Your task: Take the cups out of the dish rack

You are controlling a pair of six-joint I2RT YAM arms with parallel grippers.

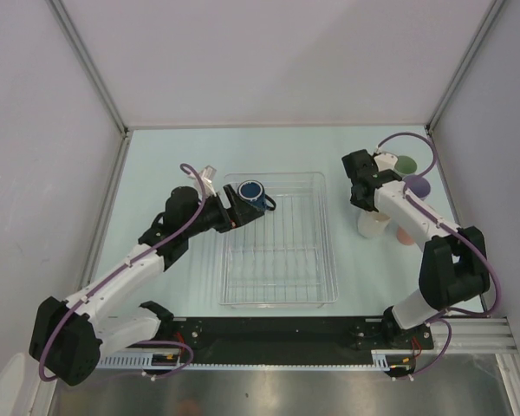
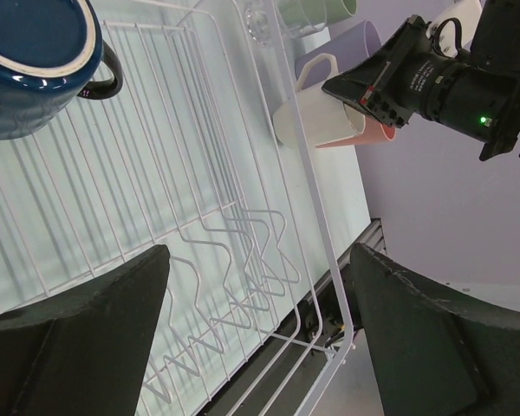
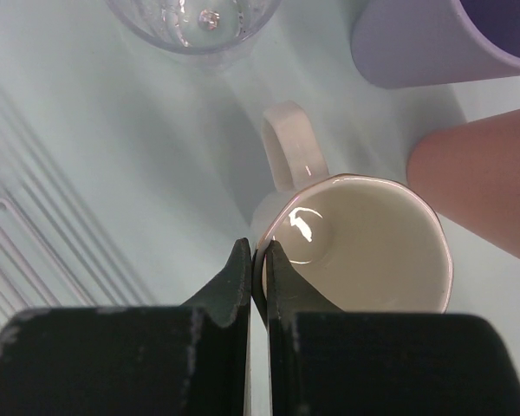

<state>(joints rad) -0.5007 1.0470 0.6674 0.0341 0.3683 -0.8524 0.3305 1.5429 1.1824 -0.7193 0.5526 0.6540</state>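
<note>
The dark blue mug (image 1: 253, 194) stands in the far left corner of the dish rack (image 1: 279, 299); in the left wrist view it (image 2: 35, 61) is at the upper left. My left gripper (image 1: 239, 203) is open and empty beside it, over the rack's wire grid (image 2: 199, 199). My right gripper (image 1: 367, 211) is shut on the rim of the cream-white mug (image 3: 364, 260), held just above the table right of the rack. Around it stand the clear glass (image 3: 195, 17), the lavender tumbler (image 3: 442, 39), the salmon tumbler (image 3: 490, 182) and the sage green tumbler (image 1: 406, 163).
The rack's right wall (image 2: 316, 199) runs between my left gripper (image 2: 258, 260) and the cups on the table. Grey panels wall in the table on the left, back and right. The black base rail (image 1: 277, 334) lies along the near edge.
</note>
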